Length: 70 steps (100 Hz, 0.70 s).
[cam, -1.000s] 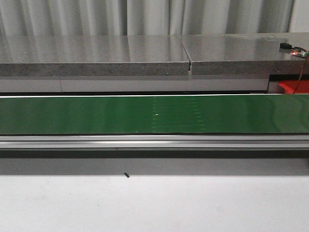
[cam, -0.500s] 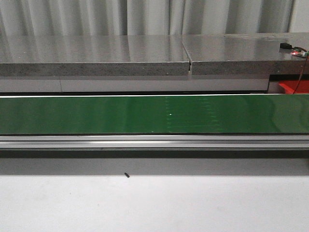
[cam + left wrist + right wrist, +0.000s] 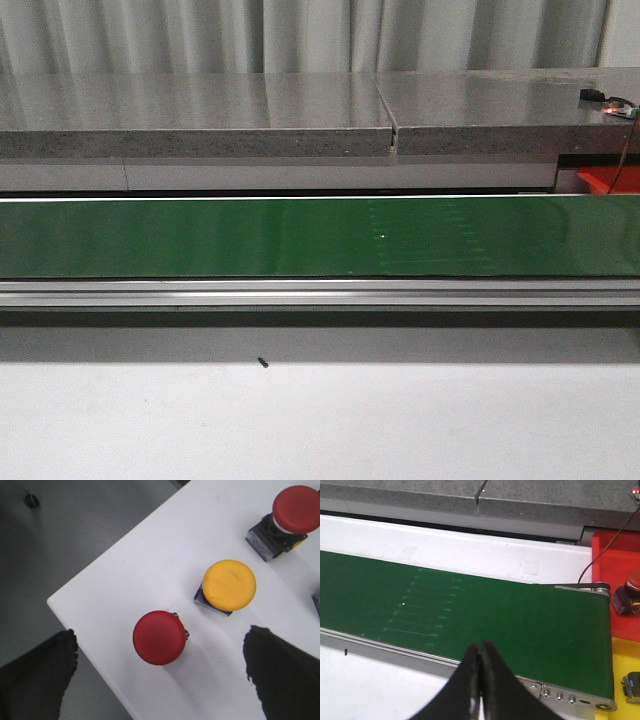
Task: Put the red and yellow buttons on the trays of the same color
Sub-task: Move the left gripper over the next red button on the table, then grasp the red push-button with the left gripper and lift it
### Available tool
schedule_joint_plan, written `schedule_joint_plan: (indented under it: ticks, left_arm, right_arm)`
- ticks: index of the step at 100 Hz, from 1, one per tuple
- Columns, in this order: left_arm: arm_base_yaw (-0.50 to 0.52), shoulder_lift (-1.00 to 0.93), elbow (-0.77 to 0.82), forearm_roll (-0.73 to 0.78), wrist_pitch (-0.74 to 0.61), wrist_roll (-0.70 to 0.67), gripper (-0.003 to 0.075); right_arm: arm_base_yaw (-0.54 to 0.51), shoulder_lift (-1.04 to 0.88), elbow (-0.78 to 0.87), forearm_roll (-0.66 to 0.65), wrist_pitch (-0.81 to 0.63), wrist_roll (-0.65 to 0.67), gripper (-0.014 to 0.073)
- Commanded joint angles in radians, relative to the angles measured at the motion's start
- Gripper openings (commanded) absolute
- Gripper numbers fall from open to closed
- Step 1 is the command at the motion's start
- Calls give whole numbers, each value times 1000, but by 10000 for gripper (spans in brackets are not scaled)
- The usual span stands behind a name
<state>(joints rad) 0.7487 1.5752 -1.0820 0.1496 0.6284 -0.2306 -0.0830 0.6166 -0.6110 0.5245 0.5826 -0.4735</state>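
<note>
In the left wrist view, a red button [image 3: 159,639] stands on a white table [image 3: 125,580] near its corner. My left gripper [image 3: 160,631] hangs open above it, with one finger on each side and nothing held. A yellow button [image 3: 229,585] sits just beyond, and a second red button [image 3: 297,507] farther off. My right gripper [image 3: 480,650] is shut and empty over the near edge of the green belt [image 3: 495,615]. At the belt's end lie a red tray [image 3: 607,550] holding a red button [image 3: 631,586] and a yellow tray [image 3: 622,655]. Neither gripper shows in the front view.
The green conveyor belt [image 3: 300,235] spans the front view, with a grey stone counter [image 3: 200,115] behind it and a white table [image 3: 320,420] in front. A small black speck [image 3: 262,362] lies there. A small grey part [image 3: 632,685] rests on the yellow tray.
A light spot and faint marks on the belt have shifted steadily to the right. Nothing else in the front view has moved.
</note>
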Motion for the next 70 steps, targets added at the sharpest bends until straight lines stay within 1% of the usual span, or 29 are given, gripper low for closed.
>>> schedule_joint_plan:
  ticks: [1,70]
  left_arm:
    - [2,-12,-35,9,-43,-11,637]
    - [2,139,-35,14,-75,-11,637]
  right_arm:
    - [1,-2,-22,23,-55,-7,-68]
    - [1,-2,-22,23,-55,-7,-68]
